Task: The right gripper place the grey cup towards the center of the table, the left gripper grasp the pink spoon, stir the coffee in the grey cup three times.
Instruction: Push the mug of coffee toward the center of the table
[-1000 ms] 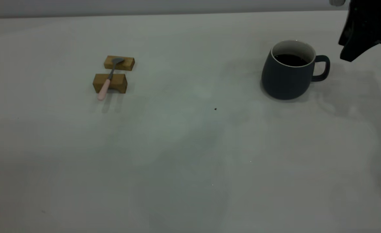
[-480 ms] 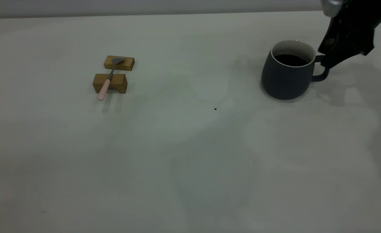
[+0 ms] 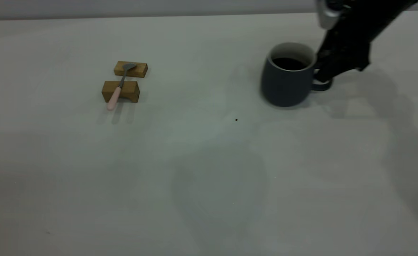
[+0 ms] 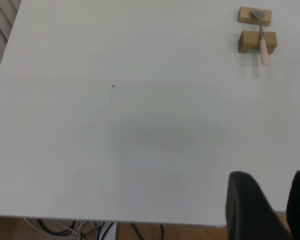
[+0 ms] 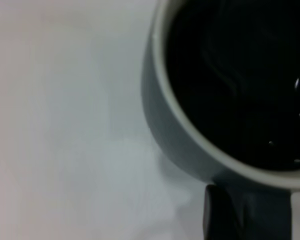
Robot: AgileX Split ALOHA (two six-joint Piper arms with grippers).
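Observation:
The grey cup (image 3: 287,85) stands upright at the table's (image 3: 209,160) right rear, with dark coffee (image 3: 289,63) inside. My right gripper (image 3: 321,76) reaches down from the upper right and is part open around the cup's handle (image 3: 323,86). Up close in the right wrist view, the handle (image 5: 260,215) sits between the dark fingers (image 5: 215,215), below the cup's rim (image 5: 190,140) and the coffee (image 5: 235,75). The pink spoon (image 3: 118,89) lies across two wooden blocks at left rear, pink handle toward the front. My left gripper (image 4: 277,182) hangs open over the table's near edge, far from the spoon (image 4: 262,37).
Two small wooden blocks (image 3: 130,69) (image 3: 122,91) carry the spoon. A tiny dark speck (image 3: 236,120) marks the table's middle. Below the table edge (image 4: 140,220) in the left wrist view lie cables on a wooden floor.
My right gripper came down from the upper right, went part open around the cup's handle, and carried the cup leftward toward the middle. The spoon and blocks stayed put.

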